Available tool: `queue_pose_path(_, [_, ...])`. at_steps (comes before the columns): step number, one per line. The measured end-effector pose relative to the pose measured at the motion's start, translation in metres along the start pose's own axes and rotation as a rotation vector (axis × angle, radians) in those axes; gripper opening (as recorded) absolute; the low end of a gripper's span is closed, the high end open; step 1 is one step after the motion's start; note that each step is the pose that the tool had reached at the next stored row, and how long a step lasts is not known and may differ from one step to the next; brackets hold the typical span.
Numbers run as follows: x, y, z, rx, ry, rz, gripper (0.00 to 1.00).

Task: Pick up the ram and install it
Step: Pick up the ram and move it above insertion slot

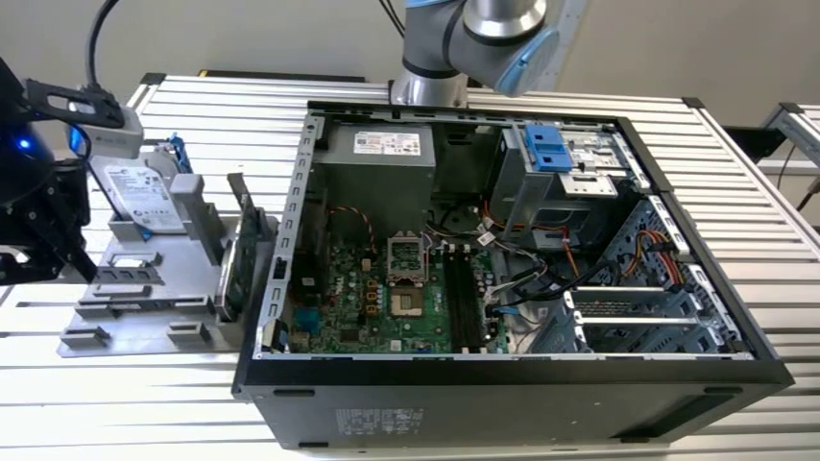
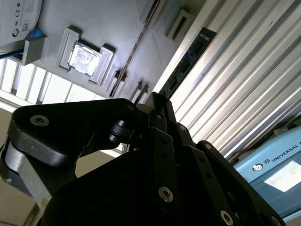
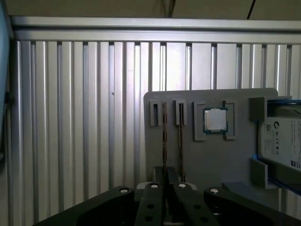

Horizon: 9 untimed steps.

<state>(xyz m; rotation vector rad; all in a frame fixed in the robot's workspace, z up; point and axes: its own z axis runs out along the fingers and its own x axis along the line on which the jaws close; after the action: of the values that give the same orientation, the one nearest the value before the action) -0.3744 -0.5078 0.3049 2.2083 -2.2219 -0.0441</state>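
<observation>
Ram [image 2: 188, 61]: long thin dark stick, bluish chips, held above grey tray [image 2: 117, 28]; end effector [image 3: 170, 175] closed on it.

Gripper [image 1: 54, 252] is cropped at the exterior view's left edge, ram [image 2: 188, 61] is partly hidden behind it in the second wrist view, and hard drive [image 3: 282, 141] is cropped.

Gripper [image 3: 168, 174] is hanging over the grey parts tray [image 3: 188, 157]. A processor chip [image 3: 215, 119] sits in its pocket, the hard drive [image 3: 282, 141] is beside it, and the ribbed aluminium table [image 3: 75, 117] lies beneath.
</observation>
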Motion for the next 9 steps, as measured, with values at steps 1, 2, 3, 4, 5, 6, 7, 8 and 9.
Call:
queue_pose_path(1, [0.0, 0.0, -0.0002, 0.0, 0.0, 0.0, 0.0])
queue_pose_path(2, [0.0, 0.0, -0.0004, 0.0, 0.0, 0.0, 0.0])
queue_pose_path(3, [0.0, 0.0, -0.0007, 0.0, 0.0, 0.0, 0.0])
queue_pose_path(4, [0.0, 0.0, -0.0009, 0.0001, 0.0, 0.0, 0.0])
queue_pose_path(5, [0.0, 0.0, -0.0012, 0.0, 0.0, 0.001, 0.0])
queue_pose_path(6, [0.0, 0.0, -0.0016, -0.0001, 0.0, 0.001, 0.0])
queue_pose_path(7, [0.0, 0.0, -0.0022, -0.0002, 0.0002, 0.001, 0.0])
queue_pose_path(8, [0.0, 0.0001, -0.0029, -0.0002, 0.0002, 0.001, 0.0])
queue_pose_path(9, [0.0, 0.0001, -0.0034, 0.0, 0.0, 0.001, 0.0])
